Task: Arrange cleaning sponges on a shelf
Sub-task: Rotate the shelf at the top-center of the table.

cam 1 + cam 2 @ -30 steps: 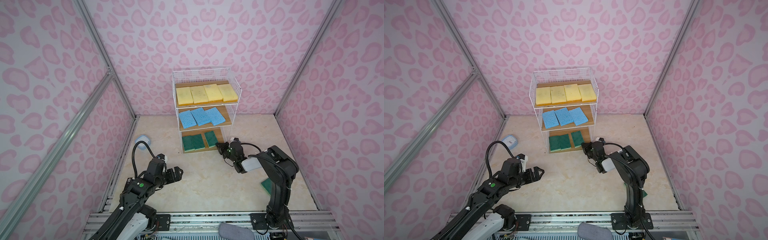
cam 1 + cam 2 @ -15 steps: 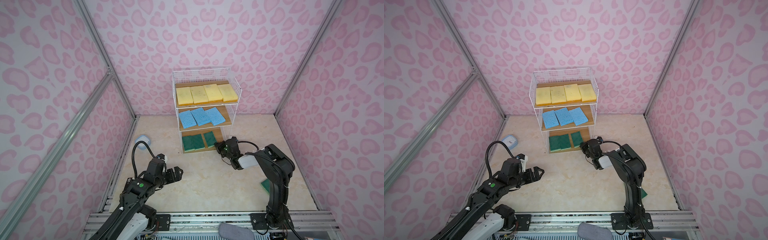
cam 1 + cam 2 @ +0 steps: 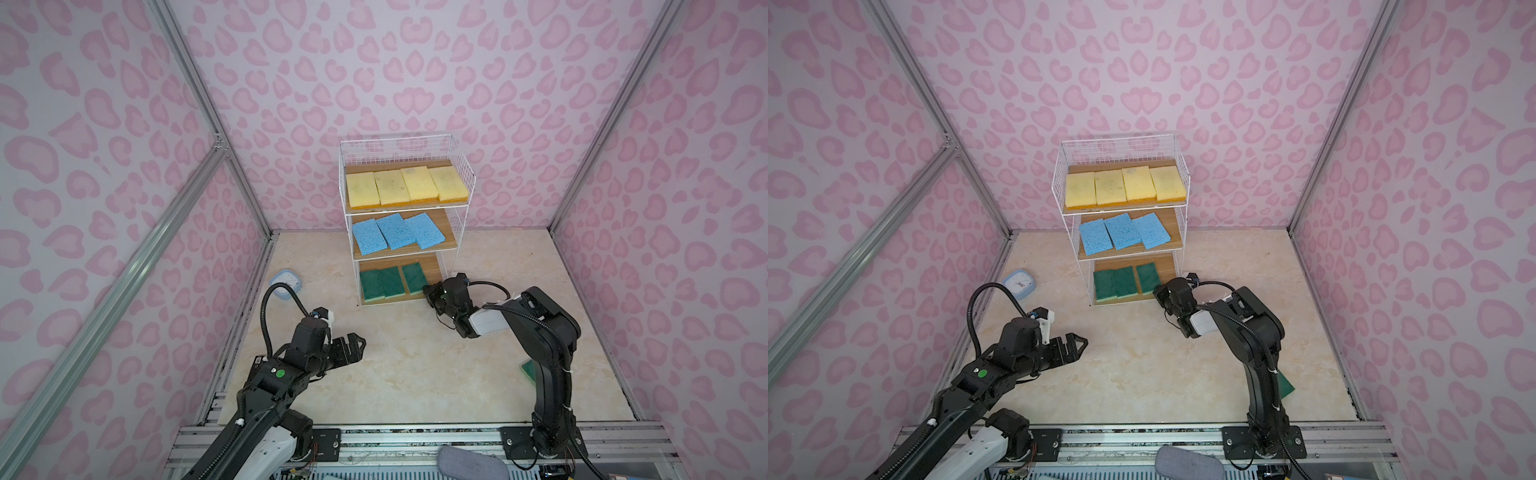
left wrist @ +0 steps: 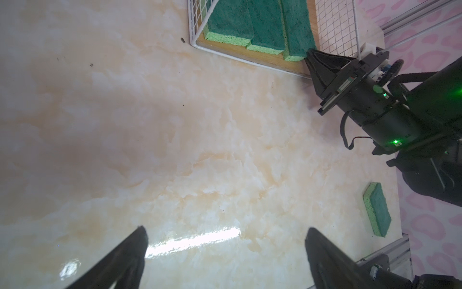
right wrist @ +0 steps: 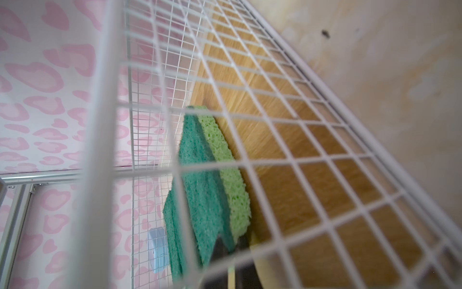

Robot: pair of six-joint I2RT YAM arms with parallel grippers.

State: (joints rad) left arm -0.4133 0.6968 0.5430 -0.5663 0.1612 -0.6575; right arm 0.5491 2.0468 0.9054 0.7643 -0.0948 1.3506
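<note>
R gripper (image 4: 310, 53) was closed, jaws pinched to a point w/ nothing between. Its tip touched the near corner of the closest green sponge (image 4: 297, 27) on the bottom board of the shelf (image 4: 335, 30). Both wrist views resolved that contact. In both top views the R gripper (image 3: 428, 291) (image 3: 1158, 291) read as a dark lump at the tier's open front.

R wrist view looked through the shelf's side mesh (image 5: 275, 140). It showed the same sponge edge-on: dark-green scourer face over thicker lime foam, one finger (image 5: 218, 247) dark against its corner. The clock (image 5: 156, 247) showed past the far mesh.

The other two green sponges (image 3: 380, 284) lay beyond it, side by side. All 3 had scourer up and long axis front-to-back on the board, running away from the tip. The closest one was skewed a bit vs the pair.

The fourth green sponge (image 4: 377, 210) lay on the floor behind the R gripper, near the R arm base. L wrist view showed it whole, scourer up, lime edge visible. Top views gave only a corner past the arm (image 3: 528, 370) (image 3: 1285, 386).

Above the gripper: 3 blue sponges (image 3: 395, 230) on the mid tier, fanned at slight angles. 4 yellow sponges (image 3: 407, 185) on the top tier in a row, long axes front-to-back.

L gripper (image 3: 355, 349) (image 4: 225, 228) had jaws wide open, empty, over bare floor, well apart from the shelf.
</note>
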